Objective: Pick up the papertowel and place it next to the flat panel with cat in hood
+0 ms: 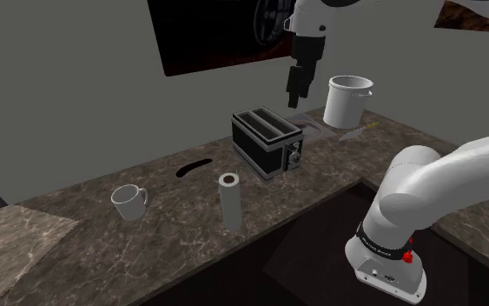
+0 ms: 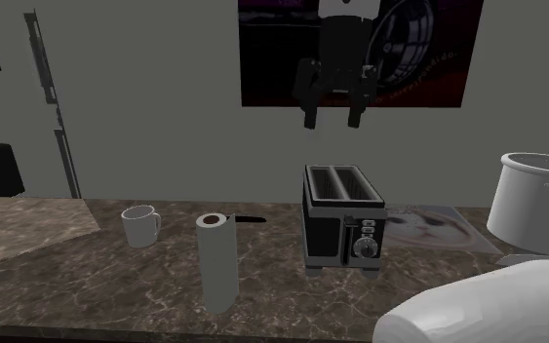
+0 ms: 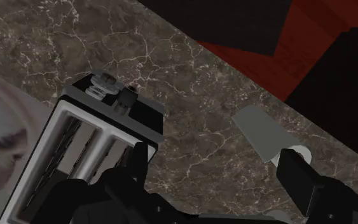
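Grey-white paper towel roll [image 2: 216, 261] stands free at the toaster's [image 2: 343, 226] eight o'clock; the hand [image 2: 331, 123] hangs high, fingers apart, empty: nothing done yet.

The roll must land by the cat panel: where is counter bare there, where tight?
Bare counter lies in front of the cat panel, bordered by the toaster and the counter's edge. Between toaster and white pot the panel fills the gap: crowded. Another wide patch separates paper towel roll and toaster.
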{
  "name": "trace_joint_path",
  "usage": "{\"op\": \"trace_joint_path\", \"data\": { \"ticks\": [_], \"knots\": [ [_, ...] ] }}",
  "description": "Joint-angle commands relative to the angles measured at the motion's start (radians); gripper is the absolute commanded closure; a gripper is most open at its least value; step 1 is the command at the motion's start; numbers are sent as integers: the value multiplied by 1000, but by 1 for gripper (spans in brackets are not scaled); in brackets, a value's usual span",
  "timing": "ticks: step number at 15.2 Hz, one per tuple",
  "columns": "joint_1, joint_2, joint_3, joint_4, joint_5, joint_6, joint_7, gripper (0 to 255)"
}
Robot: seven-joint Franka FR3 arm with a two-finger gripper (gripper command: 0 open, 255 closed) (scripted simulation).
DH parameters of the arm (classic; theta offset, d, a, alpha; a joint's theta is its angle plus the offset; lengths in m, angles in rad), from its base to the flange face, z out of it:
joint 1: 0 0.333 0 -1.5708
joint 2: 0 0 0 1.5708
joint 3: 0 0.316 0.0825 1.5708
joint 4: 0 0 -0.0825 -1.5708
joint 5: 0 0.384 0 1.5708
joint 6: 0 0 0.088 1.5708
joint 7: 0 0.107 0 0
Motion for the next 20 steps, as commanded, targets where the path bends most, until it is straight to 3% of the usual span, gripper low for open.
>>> {"op": "trace_joint_path", "data": {
  "ticks": [1, 10, 20],
  "knots": [
    [0, 0, 0, 0, 0, 0, 0, 0],
    [110, 140, 104, -90, 27, 257, -80, 0],
    [216, 356, 230, -119, 20, 529, -150, 0]
  ]
}}
